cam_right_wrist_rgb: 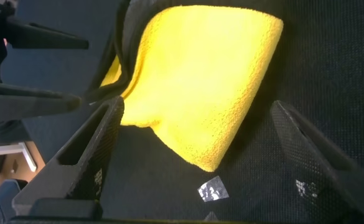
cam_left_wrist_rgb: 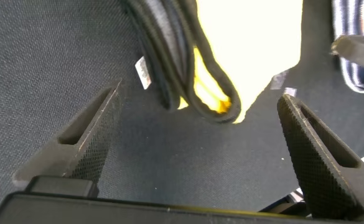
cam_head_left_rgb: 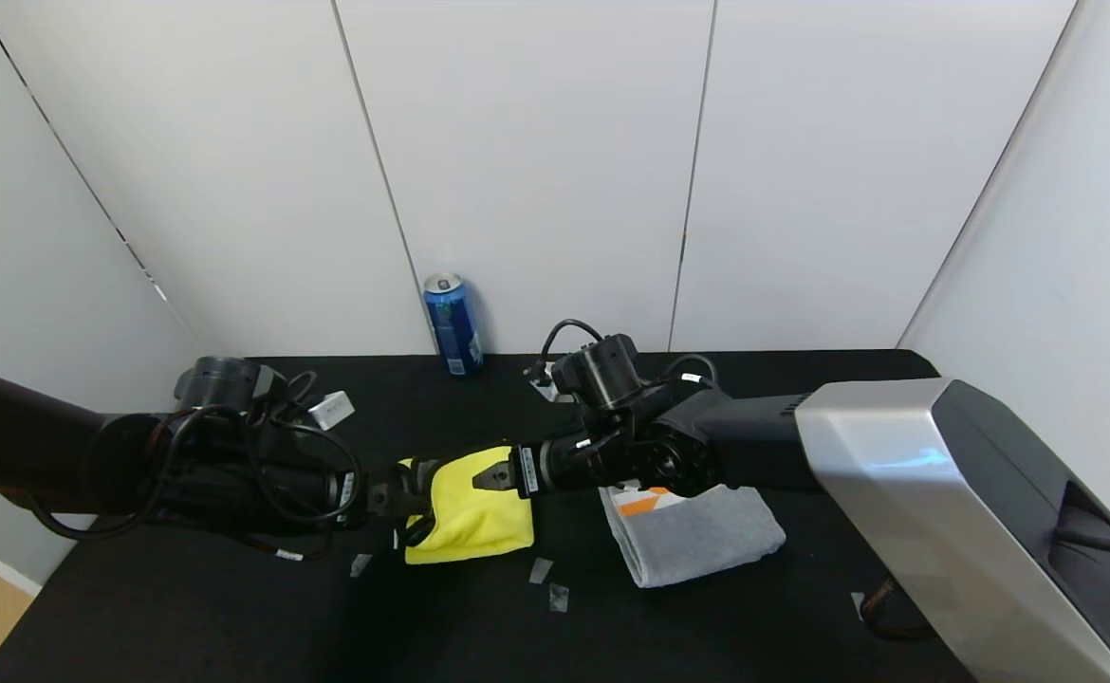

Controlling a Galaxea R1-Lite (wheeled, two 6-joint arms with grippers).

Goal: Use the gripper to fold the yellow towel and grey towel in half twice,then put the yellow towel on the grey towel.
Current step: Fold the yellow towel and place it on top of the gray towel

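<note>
Both claws, left [cam_head_left_rgb: 401, 495] and right [cam_head_left_rgb: 490, 477], gaped released beside folded plush yellow microfibre towel [cam_head_left_rgb: 472, 520]; folded grey terry towel [cam_head_left_rgb: 697, 533] lay near on black tabletop [cam_head_left_rgb: 232, 617].

Partly hidden towels and cut-off cloth edges

The right arm [cam_head_left_rgb: 707, 436] covered the far end of the grey towel [cam_head_left_rgb: 697, 536], leaving only a scrap of its orange band showing. The yellow towel [cam_head_left_rgb: 474, 507] ran off the wrist views' edges, and the middle of its left edge lay behind the left pincer [cam_head_left_rgb: 401, 498].
</note>
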